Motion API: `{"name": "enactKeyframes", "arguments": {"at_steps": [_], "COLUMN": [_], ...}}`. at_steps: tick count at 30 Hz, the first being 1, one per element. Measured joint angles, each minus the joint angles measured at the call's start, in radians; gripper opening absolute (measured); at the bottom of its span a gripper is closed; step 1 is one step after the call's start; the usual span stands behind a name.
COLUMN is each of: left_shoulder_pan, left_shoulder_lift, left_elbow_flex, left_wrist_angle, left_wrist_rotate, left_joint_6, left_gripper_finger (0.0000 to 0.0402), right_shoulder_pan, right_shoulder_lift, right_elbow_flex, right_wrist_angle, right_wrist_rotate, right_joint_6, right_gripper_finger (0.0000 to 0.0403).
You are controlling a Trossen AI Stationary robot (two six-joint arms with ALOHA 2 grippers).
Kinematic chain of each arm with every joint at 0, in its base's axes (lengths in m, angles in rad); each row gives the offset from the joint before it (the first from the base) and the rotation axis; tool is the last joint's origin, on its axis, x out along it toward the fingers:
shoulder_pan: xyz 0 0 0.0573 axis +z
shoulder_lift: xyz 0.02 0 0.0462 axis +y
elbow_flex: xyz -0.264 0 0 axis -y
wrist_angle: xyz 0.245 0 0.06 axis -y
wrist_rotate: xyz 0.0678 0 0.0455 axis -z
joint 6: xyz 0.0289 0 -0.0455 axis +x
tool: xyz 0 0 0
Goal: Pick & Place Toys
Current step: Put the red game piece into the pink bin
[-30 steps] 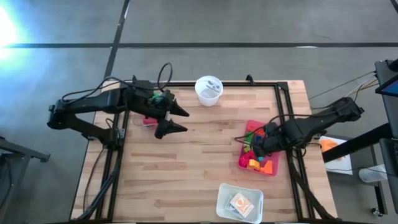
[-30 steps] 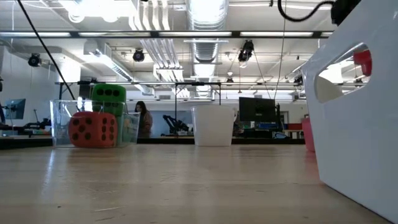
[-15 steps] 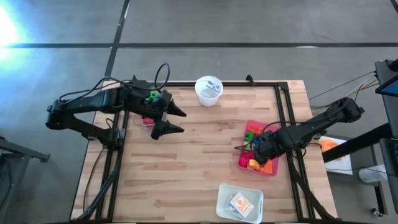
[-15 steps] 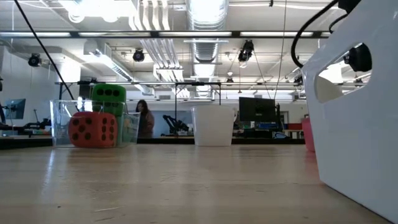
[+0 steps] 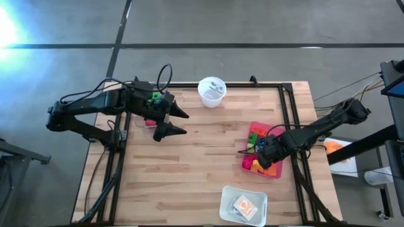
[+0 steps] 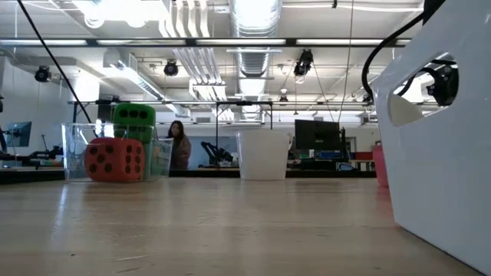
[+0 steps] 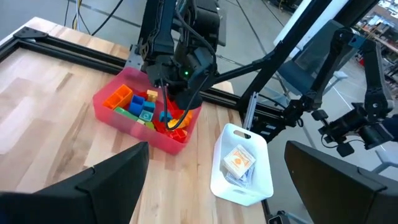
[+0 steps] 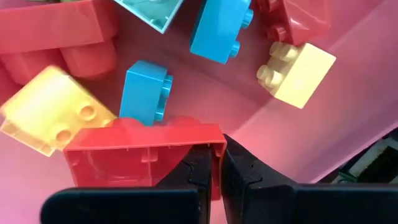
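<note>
- While the right gripper (image 8: 216, 171) sits clenched on the thin wall of a hollow red plastic brick (image 8: 142, 158) at lower centre, the brick looks light, rigid and slick.
- The left gripper (image 5: 178, 122), upper left, hangs released.

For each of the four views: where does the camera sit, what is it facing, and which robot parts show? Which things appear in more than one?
High: overhead, straight down on the table; both arms, left tool open, right tool in the pink bin.
Low: table height, facing the room; dice, white cup.
Left wrist: own fingers, facing pink bin, right tool, white tray.
Right wrist: inside the bin, shut tool beside a red brick.
Shared: bin, tray, cup.
</note>
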Motion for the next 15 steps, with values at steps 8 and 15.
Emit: {"name": "enactKeyframes", "arguments": {"at_steps": [8, 15], "left_shoulder_pan": [0.0, 0.0], "left_shoulder_lift": [0.0, 0.0], "left_elbow_flex": [0.0, 0.0], "left_wrist_angle": [0.0, 0.001], "left_wrist_rotate": [0.0, 0.0], "left_joint_6": [-0.002, -0.002], "left_gripper_finger": [0.0375, 0.0375], "right_shoulder_pan": [-0.001, 0.0], "right_shoulder_lift": [-0.003, -0.002], "right_elbow_flex": [0.011, 0.034], "right_wrist_angle": [-0.053, -0.124], "right_wrist_rotate": [0.003, 0.027], "right_joint_6": [0.014, 0.006], "right_gripper_finger": [0.0008, 0.0008]}}
